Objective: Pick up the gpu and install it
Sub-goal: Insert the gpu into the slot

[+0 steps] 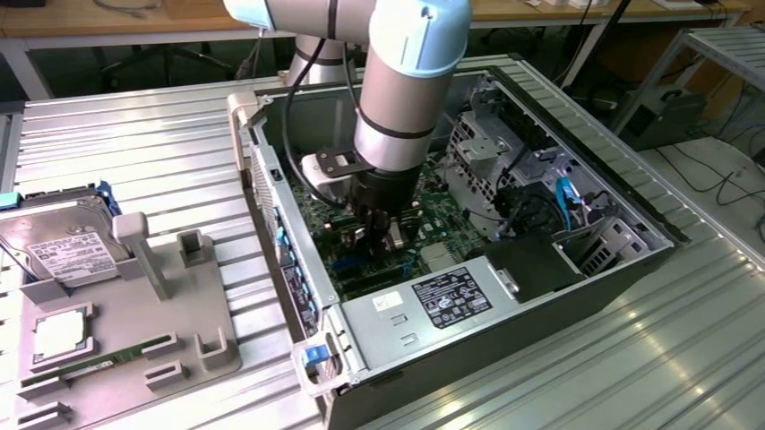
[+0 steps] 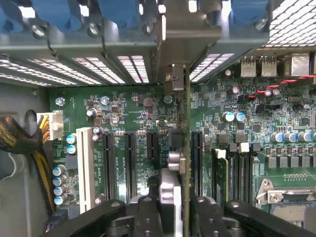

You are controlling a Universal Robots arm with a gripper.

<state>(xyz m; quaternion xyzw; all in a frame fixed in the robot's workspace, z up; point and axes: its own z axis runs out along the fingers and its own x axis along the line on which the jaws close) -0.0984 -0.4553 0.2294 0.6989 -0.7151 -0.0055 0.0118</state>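
I've got the arm (image 1: 395,81) reaching down into the open PC case (image 1: 622,193), which lies on its side on the metal bench (image 1: 143,152). Case walls ring the arm on all sides; drive cage and cables crowd the ext. view's right, the PSU (image 1: 442,300) sits near the front edge. Tight room around the hand (image 1: 380,235), which hangs low over the motherboard (image 1: 460,237).

In the wrist view, the hand (image 2: 170,210) is closed on the gpu (image 2: 186,148), seen edge-on: a thin green card standing upright between the black fingers (image 2: 143,217), its silver bracket (image 2: 190,39) up against the case's rear slot openings. The card's lower edge is down among the black expansion slots (image 2: 130,165); can't tell if it's seated.

On the bench at the ext. view's left, a grey holder (image 1: 179,313) with a hard drive (image 1: 66,251) beside it.
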